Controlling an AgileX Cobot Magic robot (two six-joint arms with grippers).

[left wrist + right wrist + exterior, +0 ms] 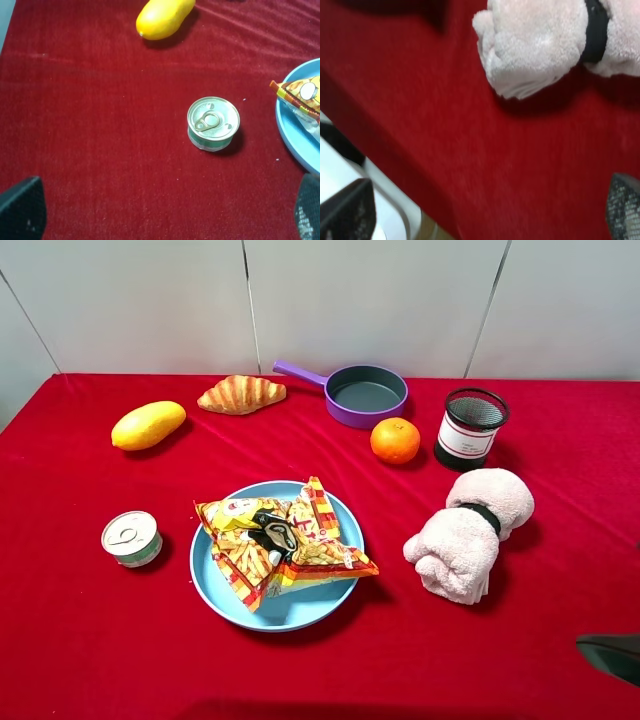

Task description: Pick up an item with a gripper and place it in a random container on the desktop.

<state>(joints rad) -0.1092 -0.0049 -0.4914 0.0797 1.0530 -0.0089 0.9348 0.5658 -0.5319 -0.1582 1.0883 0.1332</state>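
Observation:
The crinkly yellow-orange snack bag [285, 540] lies on the light-blue plate [215, 590] in the front middle of the red desktop [90, 640]. A corner of the bag [300, 97] and the plate's rim [295, 145] also show in the left wrist view. My left gripper [165, 215] is open and holds nothing, hovering over bare cloth near the tin, left of the plate. My right gripper [485, 210] is open and empty too. It hangs over the table's front right edge, just short of the towel, and only a dark part of it [612, 655] shows in the exterior view.
A small pull-tab tin [131, 538] stands left of the plate, with a yellow mango [148, 425] behind it. At the back are a croissant [241, 394], a purple pan [366, 395], an orange [395, 440] and a black mesh cup [470, 428]. A rolled pink towel [468, 535] lies right of the plate.

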